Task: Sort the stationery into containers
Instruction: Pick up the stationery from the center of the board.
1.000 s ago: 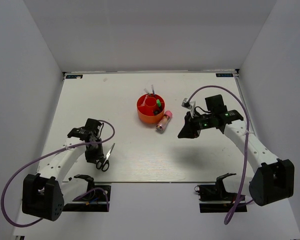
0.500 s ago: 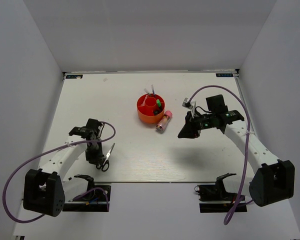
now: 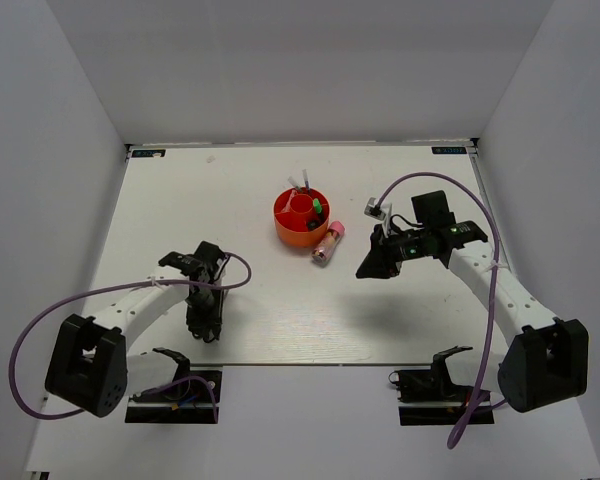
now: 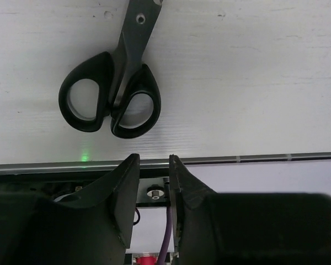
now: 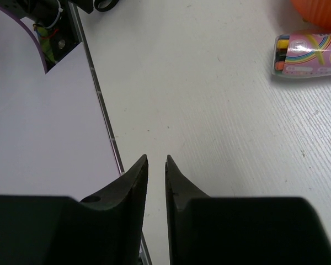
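Black-handled scissors [image 4: 110, 99] lie closed on the white table near its front edge, handles toward my left gripper [image 4: 153, 160]. That gripper hovers just over them with its jaws a narrow gap apart and empty. In the top view my left gripper [image 3: 206, 318] covers most of the scissors. The orange tub [image 3: 302, 218] stands mid-table with white pens and a green highlighter in it. The pink-capped clear tube [image 3: 328, 243] lies just right of it and shows in the right wrist view [image 5: 309, 48]. My right gripper [image 3: 370, 268] hangs right of the tube, nearly shut and empty [image 5: 156, 160].
The table's front edge [image 4: 237, 159] runs just in front of the scissors, with arm mounts and purple cable below it. The same edge shows in the right wrist view [image 5: 99, 105]. White walls enclose the table on three sides. The tub's rim [image 5: 320, 11] shows at the top right.
My left gripper has swung right and toward the front edge, from beside the scissors to directly over them. The right arm, tub and tube have not moved.
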Available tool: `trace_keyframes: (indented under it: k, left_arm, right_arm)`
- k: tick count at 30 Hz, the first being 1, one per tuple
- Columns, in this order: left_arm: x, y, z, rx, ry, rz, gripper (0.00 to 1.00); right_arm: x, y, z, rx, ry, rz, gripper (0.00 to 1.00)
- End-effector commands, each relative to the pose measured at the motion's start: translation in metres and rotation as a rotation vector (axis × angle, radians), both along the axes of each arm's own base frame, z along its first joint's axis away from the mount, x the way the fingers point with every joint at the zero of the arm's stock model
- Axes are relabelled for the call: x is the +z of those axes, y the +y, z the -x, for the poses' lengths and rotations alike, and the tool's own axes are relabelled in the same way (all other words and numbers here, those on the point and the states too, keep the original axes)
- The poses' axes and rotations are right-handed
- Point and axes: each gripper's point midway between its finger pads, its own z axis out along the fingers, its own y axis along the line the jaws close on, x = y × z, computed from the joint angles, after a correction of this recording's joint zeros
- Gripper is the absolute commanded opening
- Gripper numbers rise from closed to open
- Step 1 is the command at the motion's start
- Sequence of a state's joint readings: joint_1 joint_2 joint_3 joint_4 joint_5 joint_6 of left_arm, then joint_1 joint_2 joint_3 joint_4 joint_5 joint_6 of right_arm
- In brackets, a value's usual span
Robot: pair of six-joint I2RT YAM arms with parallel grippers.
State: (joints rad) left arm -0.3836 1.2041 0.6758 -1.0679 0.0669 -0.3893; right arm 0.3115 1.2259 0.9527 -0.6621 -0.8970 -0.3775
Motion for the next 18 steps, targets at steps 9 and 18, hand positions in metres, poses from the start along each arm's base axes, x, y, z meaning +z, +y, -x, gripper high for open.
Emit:
trace_keyframes:
  k: [9, 18]
  left_arm:
    - [-0.013, 0.000, -0.014, -0.028, -0.033, -0.076, 0.38]
    - [-0.020, -0.001, -0.027, -0.055, -0.060, -0.130, 0.37]
  right_arm:
    - [0.003, 0.001, 0.004, 0.023, 0.026, -0.024, 0.22]
    - [0.004, 0.000, 0.004, 0.027, 0.025, -0.029, 0.24]
